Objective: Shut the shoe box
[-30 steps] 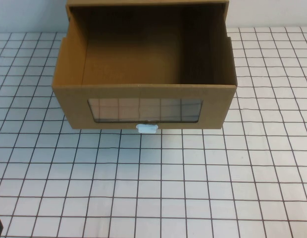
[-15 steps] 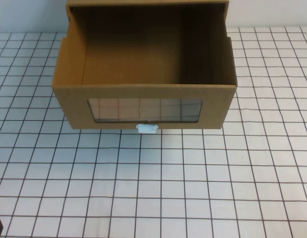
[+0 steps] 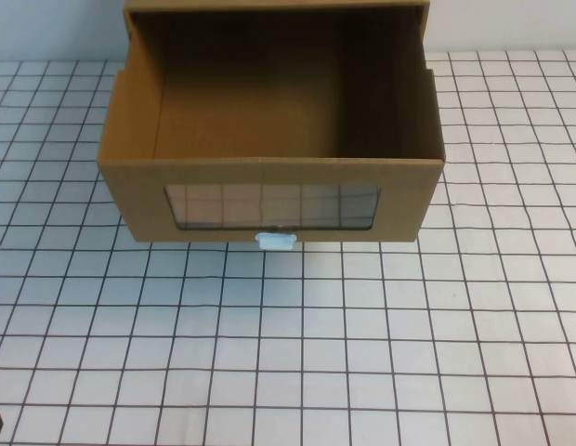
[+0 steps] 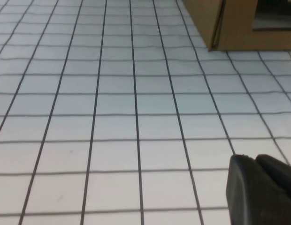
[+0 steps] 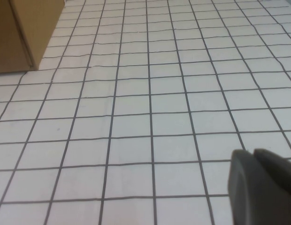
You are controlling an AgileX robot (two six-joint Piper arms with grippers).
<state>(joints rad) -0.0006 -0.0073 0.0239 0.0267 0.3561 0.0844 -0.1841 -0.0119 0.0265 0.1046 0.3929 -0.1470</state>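
Since shoe box (image 3: 269,200) gapes, press front squarely far-ward; left gripper (image 4: 260,190) near-left, right gripper (image 5: 263,187) near-right, pincers seemingly together.

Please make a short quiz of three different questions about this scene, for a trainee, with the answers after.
1. True or false: the drawer of the brown cardboard shoe box is pulled out and empty.
2. The small white pull tab sits: A) above the clear front window; B) just below it; C) on the side wall.
3. Fill in: both grippers hang over the white gridded table and neither ____ the box.

Key:
1. True.
2. B.
3. touches. The left gripper is off at the near left, the right gripper off at the near right.
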